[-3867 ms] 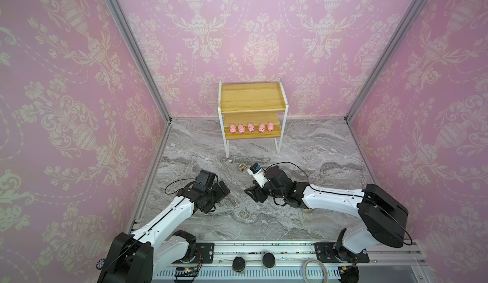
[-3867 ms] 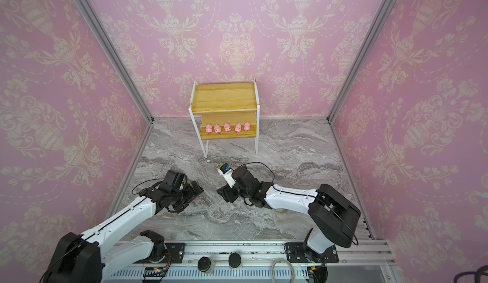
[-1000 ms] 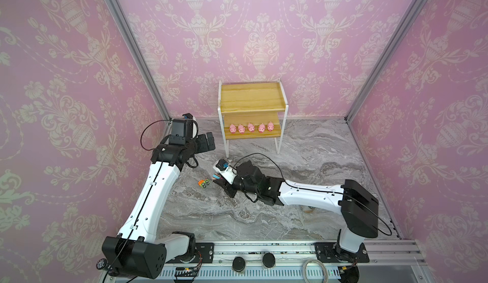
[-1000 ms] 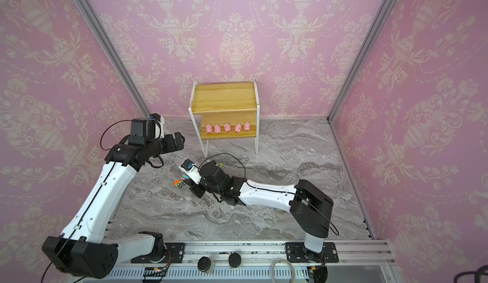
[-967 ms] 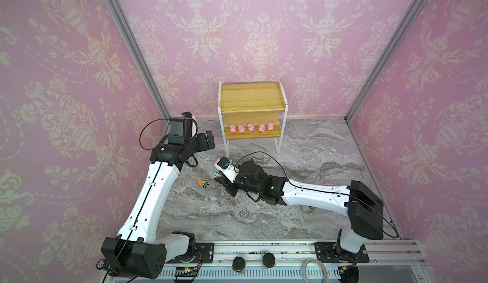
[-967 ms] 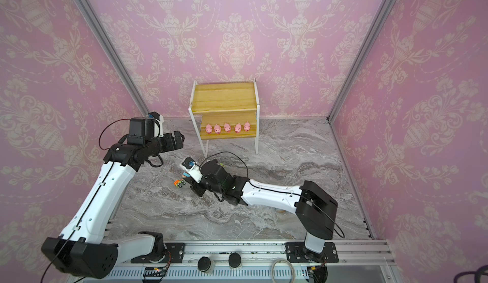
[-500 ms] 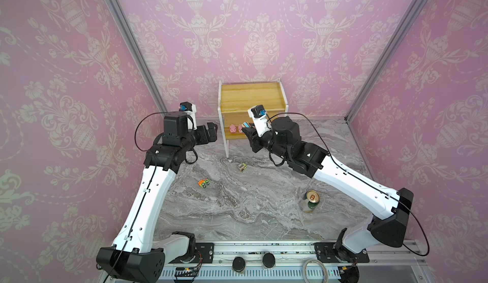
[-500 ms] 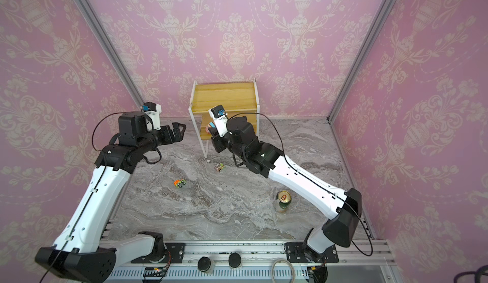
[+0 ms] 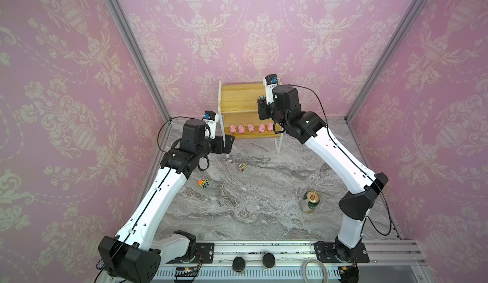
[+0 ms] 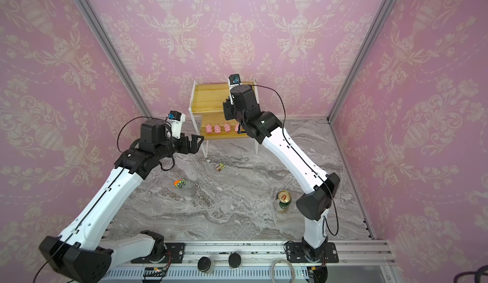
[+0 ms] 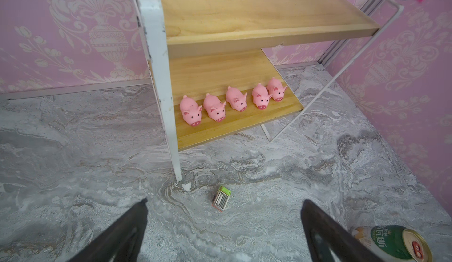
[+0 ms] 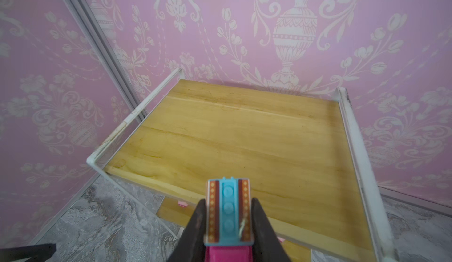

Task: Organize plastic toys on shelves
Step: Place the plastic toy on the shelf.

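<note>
- Top views: a two-tier rack of yellowish wooden shelves on a thin white frame [image 9: 240,97] stands at the back of the grey marble-pattern desk [image 9: 264,202]. Five small pink pig figures [image 9: 250,128] sit in a row on its lower board. A tiny orange-green toy truck [image 9: 204,183] and a tiny brown-green toy truck [image 9: 241,167] lie loose on the desk, apart. The left gripper [image 9: 229,144] hovers near a front leg, jaws wide apart, empty.
- Left wrist: the brown-green truck lies near that leg's foot, and a green-gold drink can [image 11: 391,243] stands off to the side. My read on the truck: hard plastic, light, stiff, rolls on its wheels. Pinch mid-body across the flat sides.
- Right wrist: the right gripper [image 12: 228,204] is clamped on the long sides of a tiny pink-blue toy truck [image 12: 228,214], above the front edge of the bare top board. The sides look slick, so set it down level.
</note>
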Controlling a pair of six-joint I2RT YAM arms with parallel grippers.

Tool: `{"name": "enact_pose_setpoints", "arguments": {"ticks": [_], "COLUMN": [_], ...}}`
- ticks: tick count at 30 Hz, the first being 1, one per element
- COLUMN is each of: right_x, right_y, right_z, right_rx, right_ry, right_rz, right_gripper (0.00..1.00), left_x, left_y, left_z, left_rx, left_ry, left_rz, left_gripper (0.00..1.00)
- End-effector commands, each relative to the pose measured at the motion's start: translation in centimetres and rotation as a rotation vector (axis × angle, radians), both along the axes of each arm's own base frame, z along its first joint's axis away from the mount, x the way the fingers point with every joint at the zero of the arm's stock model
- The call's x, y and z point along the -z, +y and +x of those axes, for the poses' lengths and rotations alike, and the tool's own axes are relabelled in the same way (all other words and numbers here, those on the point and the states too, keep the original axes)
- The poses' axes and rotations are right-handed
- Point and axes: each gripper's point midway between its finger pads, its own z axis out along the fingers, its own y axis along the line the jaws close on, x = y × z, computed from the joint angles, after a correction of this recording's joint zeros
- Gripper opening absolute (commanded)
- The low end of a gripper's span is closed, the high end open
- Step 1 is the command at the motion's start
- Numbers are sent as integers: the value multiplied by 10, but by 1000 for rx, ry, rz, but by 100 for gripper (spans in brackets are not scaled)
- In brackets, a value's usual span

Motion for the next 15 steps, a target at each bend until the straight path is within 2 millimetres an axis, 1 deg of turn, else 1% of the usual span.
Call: {"name": "enact_pose_setpoints", "arguments": {"ticks": [1,6,13,15], "right_x": [0,6,12,15], "right_y": [-24,-35,-47,-47], "right_z": [12,30,51,55], "right_rx": [93,140,185,185], "right_ry": [33,37,38,42], "right_rz": [2,-21,-21,-22], "right_gripper": [19,19,20,20], "left_x": [1,16,23,25], "left_y": [-15,-23,-28,-27], "left_z": [-5,-5,-4,-4], "left_rx": [79,100,107,106], "left_ry": [-29,4,21,25], "left_rz": [4,11,11,11], "left_gripper": [99,99,99,99]}}
